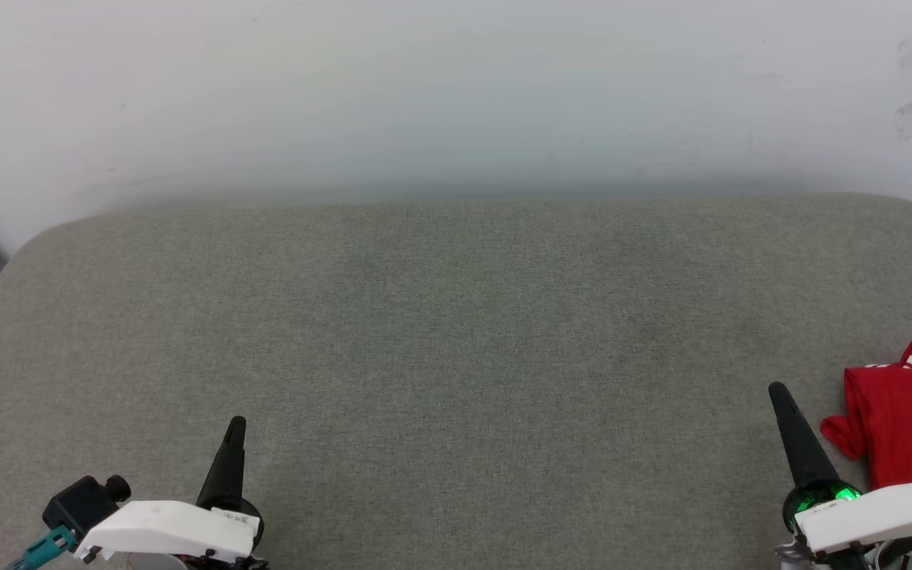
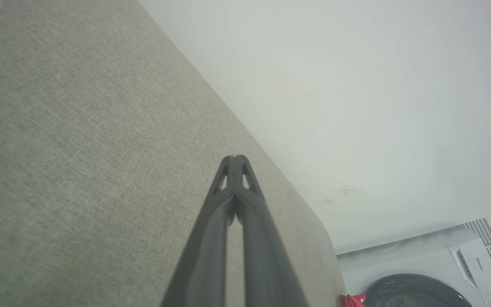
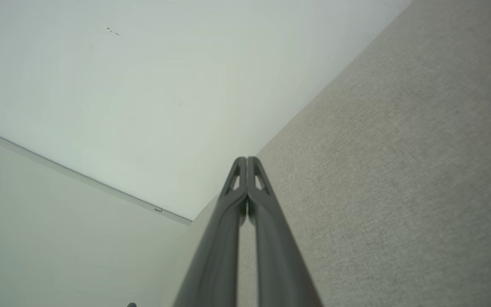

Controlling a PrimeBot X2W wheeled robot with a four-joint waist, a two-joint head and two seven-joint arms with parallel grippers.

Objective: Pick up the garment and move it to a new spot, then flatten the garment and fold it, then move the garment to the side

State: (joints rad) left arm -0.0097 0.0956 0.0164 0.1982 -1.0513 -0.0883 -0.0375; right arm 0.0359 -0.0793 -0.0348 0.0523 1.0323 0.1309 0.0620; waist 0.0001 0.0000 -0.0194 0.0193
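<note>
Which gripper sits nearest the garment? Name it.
The right gripper, at the lower right beside the red garment; the left gripper is across the grey surface, far from it.

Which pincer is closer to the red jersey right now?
Right. The right pincer is just left of the red jersey; the left pincer is far off across the grey surface.

One garment; two claws: left claw, right claw; one washing machine.
</note>
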